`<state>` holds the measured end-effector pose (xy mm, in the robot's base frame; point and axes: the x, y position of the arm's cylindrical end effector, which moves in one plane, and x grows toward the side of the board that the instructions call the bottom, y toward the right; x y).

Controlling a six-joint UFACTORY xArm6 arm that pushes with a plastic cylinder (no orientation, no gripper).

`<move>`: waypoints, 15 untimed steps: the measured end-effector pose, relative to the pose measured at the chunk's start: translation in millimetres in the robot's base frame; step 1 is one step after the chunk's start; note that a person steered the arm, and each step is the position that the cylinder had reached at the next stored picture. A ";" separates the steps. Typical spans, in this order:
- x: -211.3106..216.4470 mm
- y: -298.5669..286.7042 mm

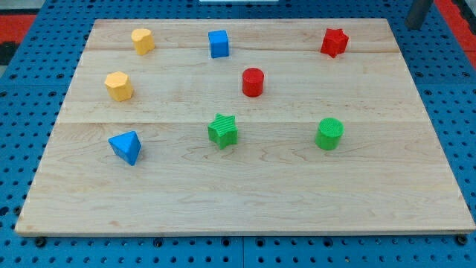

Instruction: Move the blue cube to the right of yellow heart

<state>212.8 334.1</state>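
Nearest to the camera is the bare front part of the wooden board, which lies on a blue table with rows of small holes. A little further back, three blocks sit in a row. On the view's left is a blue block with a pointed, pyramid-like shape. In the middle is a green star. On the view's right is a green cylinder.

Behind them, near the middle of the board, stands a red cylinder. Off to the view's left at about the same depth is a yellow block. Another yellow block sits near the view's top left. The lower one looks chunky and many-sided, and the upper one is the heart.

The blue cube sits near the view's top, to the right of the upper yellow block and well apart from it. A red star sits at the view's top right.

In the top right corner, off the board, a dark rod pokes into view. My tip cannot be seen clearly, so I cannot tell just where it ends. The rod is far from the blue cube, touches no block and has hold of nothing.
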 end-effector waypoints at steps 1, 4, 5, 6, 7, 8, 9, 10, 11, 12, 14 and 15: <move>0.0 -4.2; 5.1 -17.0; 6.4 -74.5; 6.4 -144.8; 6.5 -211.0; 6.6 -270.1; 6.7 -289.7; 7.3 -289.7; 35.0 -290.5; 52.6 -291.1; 48.7 -337.6; 46.7 -373.3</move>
<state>259.5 -39.2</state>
